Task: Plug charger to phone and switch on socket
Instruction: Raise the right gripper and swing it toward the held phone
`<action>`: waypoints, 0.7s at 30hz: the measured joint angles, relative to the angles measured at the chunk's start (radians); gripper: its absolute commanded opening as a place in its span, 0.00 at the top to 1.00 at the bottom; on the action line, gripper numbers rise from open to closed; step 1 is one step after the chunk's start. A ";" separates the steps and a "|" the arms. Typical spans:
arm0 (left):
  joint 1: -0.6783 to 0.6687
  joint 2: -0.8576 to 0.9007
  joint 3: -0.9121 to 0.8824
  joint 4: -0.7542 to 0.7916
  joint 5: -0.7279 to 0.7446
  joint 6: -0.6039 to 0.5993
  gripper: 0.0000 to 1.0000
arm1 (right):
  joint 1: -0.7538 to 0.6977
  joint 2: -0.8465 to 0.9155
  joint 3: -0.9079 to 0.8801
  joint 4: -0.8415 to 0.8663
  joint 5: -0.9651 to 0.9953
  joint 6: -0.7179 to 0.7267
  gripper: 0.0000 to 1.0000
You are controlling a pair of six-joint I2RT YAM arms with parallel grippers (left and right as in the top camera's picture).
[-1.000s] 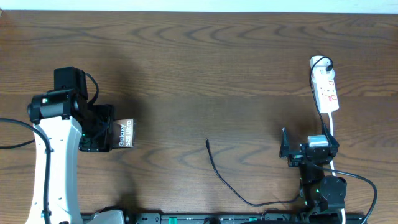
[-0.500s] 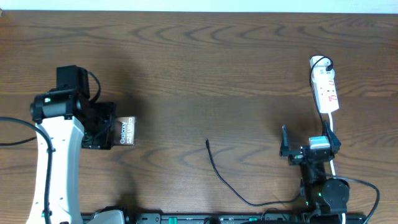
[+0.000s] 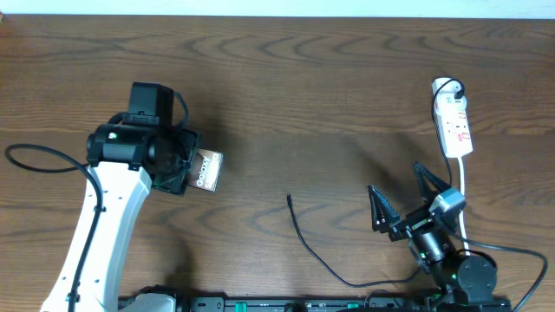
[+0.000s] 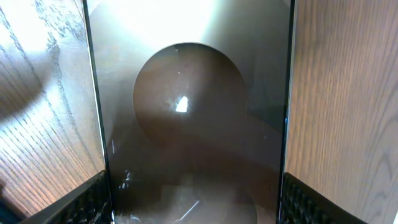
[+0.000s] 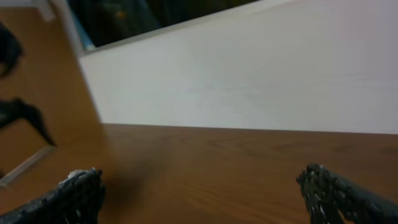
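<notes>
My left gripper (image 3: 179, 166) is shut on the phone (image 3: 207, 170), which juts to the right with white lettering on its screen. In the left wrist view the phone (image 4: 193, 112) fills the middle, with a brownish oval on the glass and a black finger against each long edge. The charger (image 3: 303, 238) is a thin black cable on the table; its plug tip lies free near the centre and the cable runs off to the lower right. The white socket (image 3: 453, 126) lies at the far right. My right gripper (image 3: 403, 198) stands open and empty below the socket, right of the cable.
The socket's white cord (image 3: 464, 186) runs down past the right gripper. Thick black arm cables loop at the left edge (image 3: 35, 160) and lower right (image 3: 512, 251). In the right wrist view a white wall (image 5: 261, 68) stands beyond the wooden table (image 5: 205, 162).
The left arm has carried the phone to the right, toward the table's middle. The right gripper has turned and tilted, its spread fingers now pointing up and to the left.
</notes>
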 measured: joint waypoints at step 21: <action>-0.037 0.000 0.000 0.017 -0.023 -0.153 0.93 | 0.037 1.433 0.809 -0.017 -0.999 0.181 0.01</action>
